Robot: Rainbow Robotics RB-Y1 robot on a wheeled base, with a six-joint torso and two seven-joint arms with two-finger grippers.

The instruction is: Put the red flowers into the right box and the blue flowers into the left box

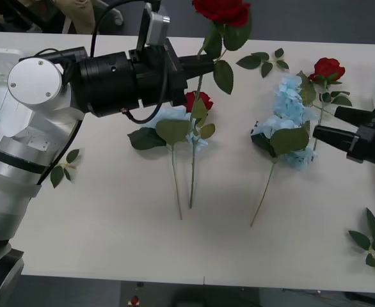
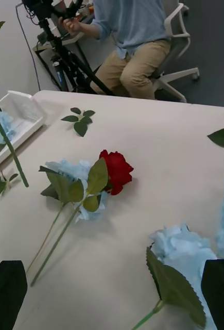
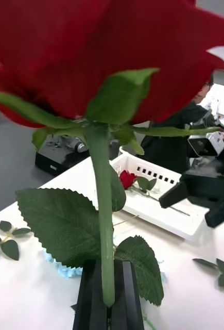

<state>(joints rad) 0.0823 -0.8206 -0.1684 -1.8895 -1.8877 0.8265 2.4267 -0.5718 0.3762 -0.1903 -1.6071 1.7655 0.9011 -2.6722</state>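
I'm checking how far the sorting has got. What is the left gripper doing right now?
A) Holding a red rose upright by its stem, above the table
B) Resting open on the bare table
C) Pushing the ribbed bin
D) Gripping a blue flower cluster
A: the left gripper is shut on the stem of a red rose, whose bloom stands above it while the stem hangs down over the table.

The black left pincer [image 1: 203, 64] is gripping a deep-red artificial rose [image 1: 221, 10] on a green stem. Beside it, on the plain white table [image 1: 111, 224], pale-blue fluffy flower clusters [image 1: 288, 105] are showing dark green leaves. The black right pincer [image 1: 325, 125] is showing just beside those clusters.
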